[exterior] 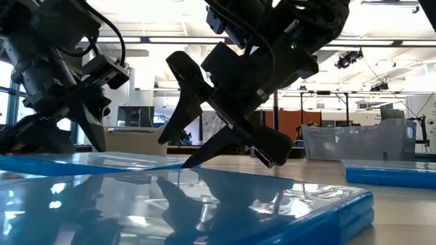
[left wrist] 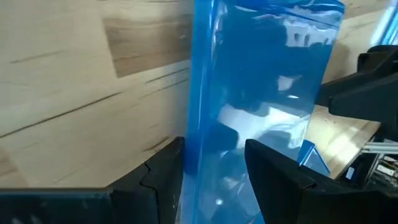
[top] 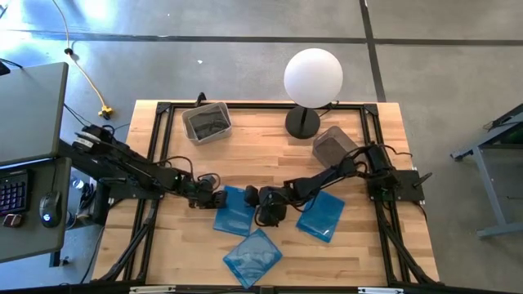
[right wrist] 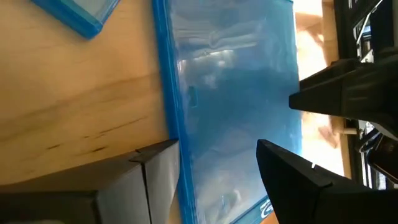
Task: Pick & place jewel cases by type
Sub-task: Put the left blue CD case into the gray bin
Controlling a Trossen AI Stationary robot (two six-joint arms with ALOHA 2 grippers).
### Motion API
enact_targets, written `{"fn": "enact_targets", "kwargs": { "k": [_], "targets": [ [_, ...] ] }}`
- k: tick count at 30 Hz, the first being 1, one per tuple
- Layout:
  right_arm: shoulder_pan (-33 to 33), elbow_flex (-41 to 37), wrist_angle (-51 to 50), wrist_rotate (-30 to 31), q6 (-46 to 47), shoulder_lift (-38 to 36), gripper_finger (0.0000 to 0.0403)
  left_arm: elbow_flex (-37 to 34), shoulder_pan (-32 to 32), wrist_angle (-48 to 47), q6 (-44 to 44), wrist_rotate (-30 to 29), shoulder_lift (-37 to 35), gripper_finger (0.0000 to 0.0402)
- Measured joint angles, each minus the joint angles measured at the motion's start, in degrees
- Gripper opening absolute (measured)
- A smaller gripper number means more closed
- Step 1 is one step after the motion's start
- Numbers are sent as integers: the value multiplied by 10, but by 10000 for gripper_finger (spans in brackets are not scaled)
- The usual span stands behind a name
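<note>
Three translucent blue jewel cases lie flat on the wooden table: a middle one (top: 234, 212), one to its right (top: 320, 215) and one near the front edge (top: 253, 256) (exterior: 204, 204). No black cases show. My left gripper (top: 211, 198) (left wrist: 214, 168) is open at the middle case's left edge (left wrist: 199, 124), one finger over the wood and one over the case. My right gripper (top: 263, 198) (right wrist: 217, 168) is open at that case's right edge (right wrist: 165, 93) and straddles it the same way. My left gripper slants down at the middle case's left edge; I cannot tell whether its fingers touch the case. My right gripper slants down from the right, and in the low view one fingertip (exterior: 187, 163) reaches the middle case's top face (exterior: 88, 162). The case lies flat on the table.
A pale bin (top: 206, 122) stands at the far left of the table and a grey bin (top: 333, 145) at the far right. Between them stands a lamp with a white globe (top: 313, 76). The right-hand blue case (exterior: 392, 173) lies close beside my right arm.
</note>
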Motion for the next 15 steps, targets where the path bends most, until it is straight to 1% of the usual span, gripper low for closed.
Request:
{"fn": "enact_targets", "kwargs": {
  "k": [2, 5, 7, 13, 15],
  "targets": [
    [0, 0, 3, 14, -11, 0, 204, 0, 0, 13, 3, -11, 1, 168],
    [0, -1, 10, 47, -23, 1, 204, 1, 0, 51, 31, -31, 2, 168],
    [-1, 0, 36, 63, -18, 3, 204, 6, 1, 85, 43, -43, 1, 168],
    [-1, 0, 55, 73, -6, 2, 204, 3, 0, 113, 67, -65, -1, 168],
    [2, 0, 56, 89, -7, 2, 204, 3, 0, 109, 71, -66, 0, 168]
  ]
}}
